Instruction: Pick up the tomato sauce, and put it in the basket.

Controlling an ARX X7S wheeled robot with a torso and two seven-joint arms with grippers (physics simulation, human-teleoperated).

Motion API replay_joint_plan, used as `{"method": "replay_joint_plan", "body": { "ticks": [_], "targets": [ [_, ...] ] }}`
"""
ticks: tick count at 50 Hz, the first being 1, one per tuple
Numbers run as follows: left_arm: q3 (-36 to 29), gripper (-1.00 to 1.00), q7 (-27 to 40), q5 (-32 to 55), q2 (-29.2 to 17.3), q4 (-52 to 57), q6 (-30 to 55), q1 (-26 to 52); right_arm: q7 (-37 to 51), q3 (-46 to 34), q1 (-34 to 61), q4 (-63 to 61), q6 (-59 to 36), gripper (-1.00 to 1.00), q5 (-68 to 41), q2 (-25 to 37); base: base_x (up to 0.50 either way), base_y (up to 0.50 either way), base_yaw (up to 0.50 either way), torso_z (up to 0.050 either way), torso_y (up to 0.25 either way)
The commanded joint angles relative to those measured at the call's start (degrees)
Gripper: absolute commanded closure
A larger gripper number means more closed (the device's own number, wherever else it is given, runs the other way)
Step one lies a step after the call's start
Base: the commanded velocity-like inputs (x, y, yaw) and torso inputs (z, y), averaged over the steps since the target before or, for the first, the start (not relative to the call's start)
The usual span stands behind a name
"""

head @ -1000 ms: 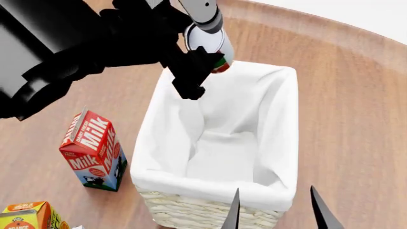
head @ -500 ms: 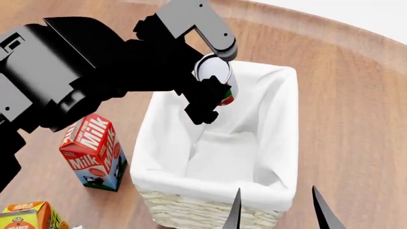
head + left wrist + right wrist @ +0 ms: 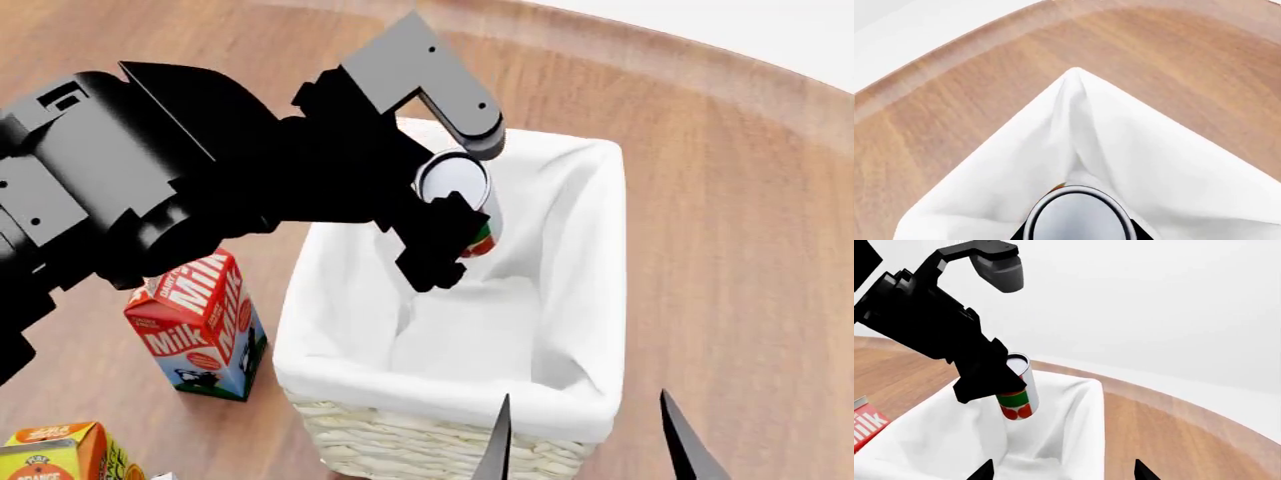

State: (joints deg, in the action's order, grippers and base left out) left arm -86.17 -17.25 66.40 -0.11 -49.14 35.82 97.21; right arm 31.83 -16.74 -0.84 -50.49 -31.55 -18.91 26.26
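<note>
The tomato sauce (image 3: 470, 215), a small tin with a red and green label and a silver top, hangs tilted over the far half of the basket (image 3: 587, 300). My left gripper (image 3: 454, 228) is shut on it, black fingers on either side. In the left wrist view the can's silver top (image 3: 1077, 217) fills the space between the jaws, above the basket's white liner (image 3: 1174, 165). The right wrist view shows the can (image 3: 1017, 392) held over the liner (image 3: 1074, 405). My right gripper (image 3: 582, 398) stands open at the basket's near rim, and its view shows it (image 3: 1063, 470) holding nothing.
A red and white milk carton (image 3: 194, 320) stands left of the basket, its corner also in the right wrist view (image 3: 867, 422). An orange juice carton (image 3: 60, 450) sits at the near left. The round wooden table's edge (image 3: 747, 70) curves past the basket's far side.
My left arm has carried the can from above the basket's far left rim inward and lower, so it now hangs over the liner. The right gripper has stayed put.
</note>
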Motion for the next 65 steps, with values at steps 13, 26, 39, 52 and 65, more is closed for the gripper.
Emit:
{"method": "replay_joint_plan", "body": {
  "ticks": [13,26,39,52,65],
  "targets": [
    [-2.38,1.00,1.60,4.76,0.11,1.30,-0.61,0.60,0.36,-0.61,0.33,0.47,0.23,-1.00,-0.03,0.14,0.00,0.00,0.00,0.000,0.000],
    [-2.54,1.00,2.24,5.12,0.11,2.55,-1.01,-0.38,0.51,-0.80,0.35,0.62,0.41,-1.00,-0.13,0.31,0.00,0.00,0.00,0.000,0.000],
    [-2.57,1.00,2.71,4.70,0.11,2.27,-1.63,-2.11,0.72,-0.46,0.10,1.13,1.02,-1.00,-0.26,0.56,0.00,0.00,0.00,0.000,0.001],
    [-2.62,1.00,3.27,4.52,0.11,2.32,-1.48,-2.64,0.74,-0.55,0.10,1.53,1.35,-1.00,-0.26,0.86,0.00,0.00,0.00,0.000,0.000],
    [-2.50,1.00,2.94,3.58,0.11,1.89,-1.77,-3.68,0.70,-0.84,0.05,2.29,1.92,-1.00,-0.08,1.00,0.00,0.00,0.00,0.000,0.001]
  ]
}}
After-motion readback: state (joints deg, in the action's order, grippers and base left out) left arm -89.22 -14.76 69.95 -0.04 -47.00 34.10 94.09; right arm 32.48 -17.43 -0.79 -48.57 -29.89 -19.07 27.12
